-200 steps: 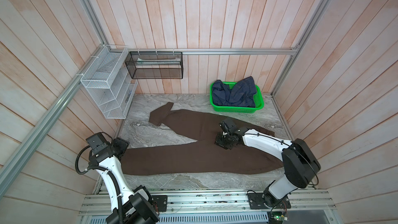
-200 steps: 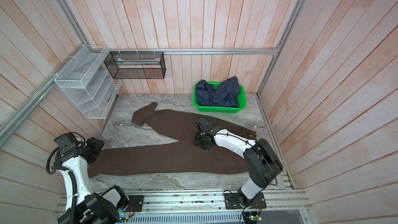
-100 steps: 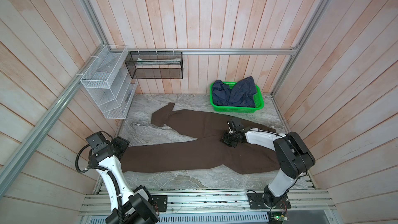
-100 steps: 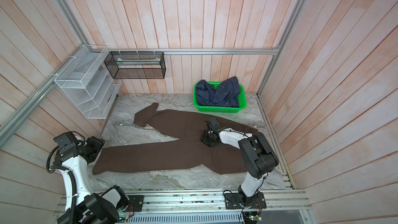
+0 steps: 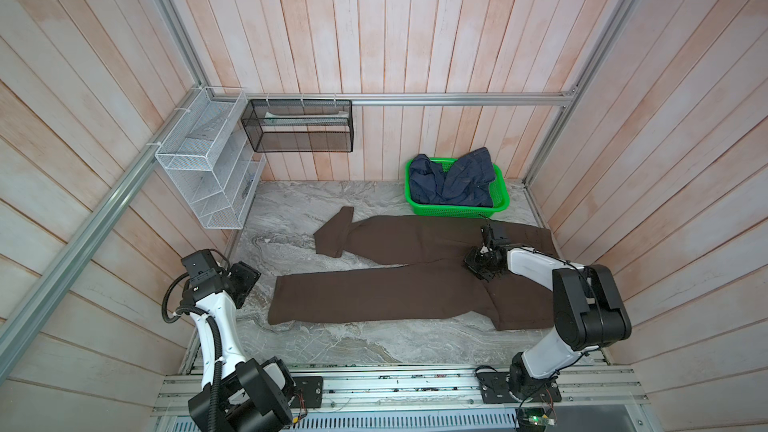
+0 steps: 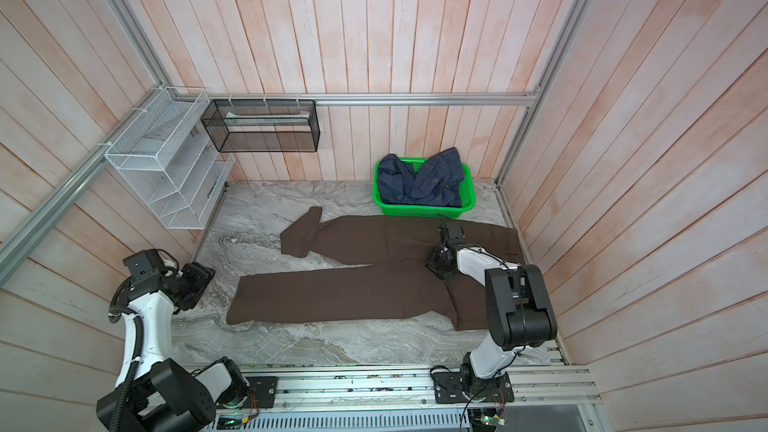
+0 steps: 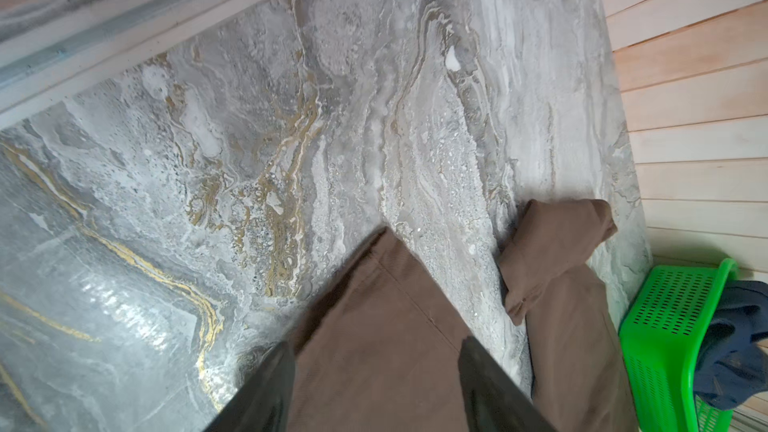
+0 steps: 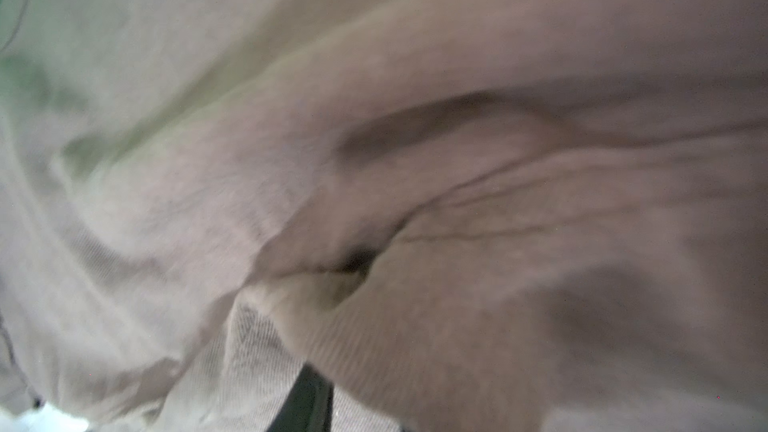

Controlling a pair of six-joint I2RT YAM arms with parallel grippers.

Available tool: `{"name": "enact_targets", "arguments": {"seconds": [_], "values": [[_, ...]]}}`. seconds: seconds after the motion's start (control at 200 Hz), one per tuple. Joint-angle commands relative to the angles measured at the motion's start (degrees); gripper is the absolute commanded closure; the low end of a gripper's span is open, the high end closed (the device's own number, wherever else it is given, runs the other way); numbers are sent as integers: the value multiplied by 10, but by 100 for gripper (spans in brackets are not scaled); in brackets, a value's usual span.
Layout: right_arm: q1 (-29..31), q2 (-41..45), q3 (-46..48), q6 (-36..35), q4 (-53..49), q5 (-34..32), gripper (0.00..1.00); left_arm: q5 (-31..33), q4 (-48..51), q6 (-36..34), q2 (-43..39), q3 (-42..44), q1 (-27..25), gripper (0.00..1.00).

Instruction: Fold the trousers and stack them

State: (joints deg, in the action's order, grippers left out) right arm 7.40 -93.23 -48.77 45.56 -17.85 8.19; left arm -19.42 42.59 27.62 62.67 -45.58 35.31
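Trousers (image 5: 374, 301) lie spread across the marble table (image 5: 332, 347), waist by the right wall. At the seat the right gripper (image 5: 482, 270) is pinched on bunched fabric, its fingers (image 8: 307, 401) mostly buried in blurred cloth. Beside the hem, the left gripper (image 7: 376, 344) hangs spread, empty.

Grey marble-patterned tabletop (image 5: 332, 342) is being enclosed by pale wooden plank walls (image 5: 415, 35). White wire rack (image 5: 199, 168) is being carried at ten o'clock, black mesh shelf (image 5: 297, 126) at eleven. Surfaces are being lit evenly.
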Motion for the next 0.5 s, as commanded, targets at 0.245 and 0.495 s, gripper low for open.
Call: {"name": "enact_targets", "arguments": {"seconds": [0.245, 0.495], "values": [[-10, 27, -11, -18, -66, -5, 65, 34, -68, 41, 80, 40, -90, 33], [0, 52, -29, -18, -78, 10, 62, 43, -117, 67, 129, 81, -165, 34]]}}
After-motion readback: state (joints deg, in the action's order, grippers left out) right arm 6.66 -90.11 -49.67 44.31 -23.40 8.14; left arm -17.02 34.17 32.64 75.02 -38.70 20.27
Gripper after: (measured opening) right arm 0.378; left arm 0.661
